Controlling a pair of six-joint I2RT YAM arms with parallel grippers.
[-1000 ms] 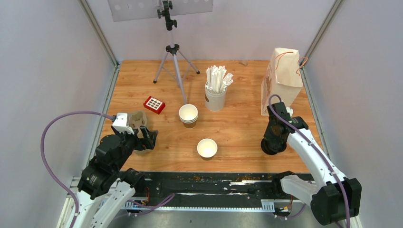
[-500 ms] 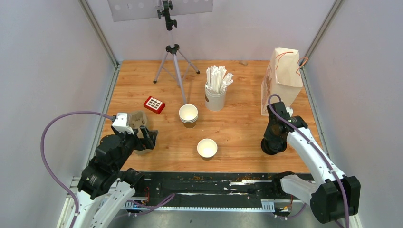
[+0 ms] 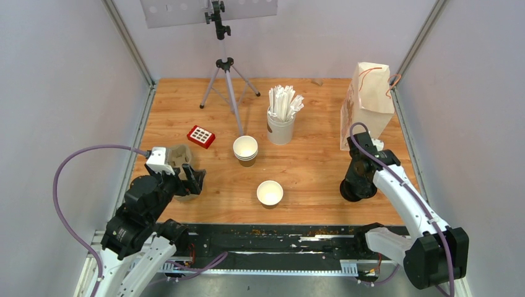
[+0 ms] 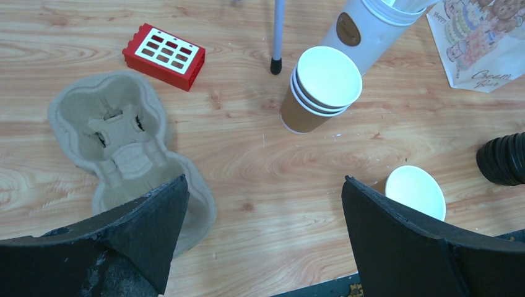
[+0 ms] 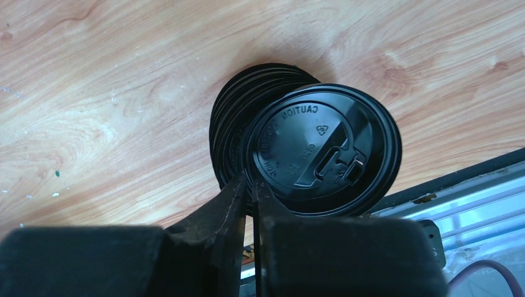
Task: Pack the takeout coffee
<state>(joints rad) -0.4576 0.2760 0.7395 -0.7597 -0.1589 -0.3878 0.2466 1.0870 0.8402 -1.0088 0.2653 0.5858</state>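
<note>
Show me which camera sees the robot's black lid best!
The right wrist view. The top lid fills the picture, its lettering and sip hole clear, the right hand pinching its rim. From above, the lid pile is just a dark blob. The left wrist view catches only the pile's edge.

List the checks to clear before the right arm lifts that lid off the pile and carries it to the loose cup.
1. Right hand pinched on the rim of the top round black plastic lid: ok.
2. Only one lid caught, free of the pile of black lids beneath: cannot tell.
3. Lone open paper cup, white inside, upright and unlidded: ok.
4. Nothing standing between pile and cup in the top view: ok.
5. Left hand open, above the grey moulded-pulp cup carrier, away from the cup: ok.
</note>
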